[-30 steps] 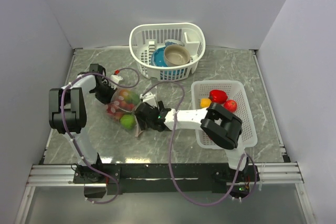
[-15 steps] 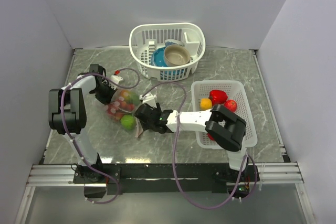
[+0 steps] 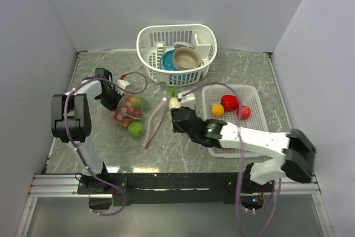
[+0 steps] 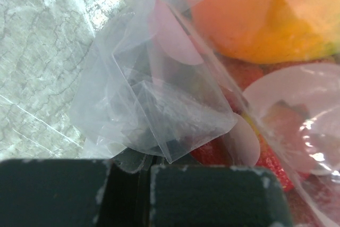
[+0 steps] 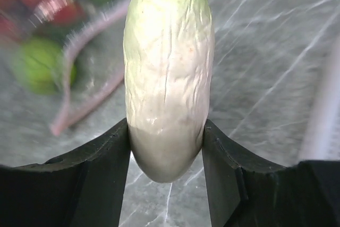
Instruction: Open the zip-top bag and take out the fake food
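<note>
The zip-top bag [image 3: 132, 116] lies on the table at the left, with its pink zip strip [image 3: 153, 122] open along its right side. Red, orange and green fake food [image 3: 135, 129] lies inside it. My left gripper [image 3: 111, 99] is shut on the bag's far-left corner; in the left wrist view the clear plastic [image 4: 159, 115] is pinched between the pads [image 4: 212, 195]. My right gripper [image 3: 175, 106] is shut on a white and green vegetable [image 5: 167, 78] and holds it above the table, right of the bag's mouth.
A white mesh tray [image 3: 260, 137] at the right holds a red pepper [image 3: 230, 102], an orange piece [image 3: 217, 109] and a red piece [image 3: 242, 112]. A white basket [image 3: 150, 40] at the back holds a blue bowl and a tan bowl [image 3: 186, 58].
My right gripper has drawn back out of the bag's mouth and moved right with the white and green vegetable in it. The pink zip strip now lies uncovered. The left gripper has kept its hold.
</note>
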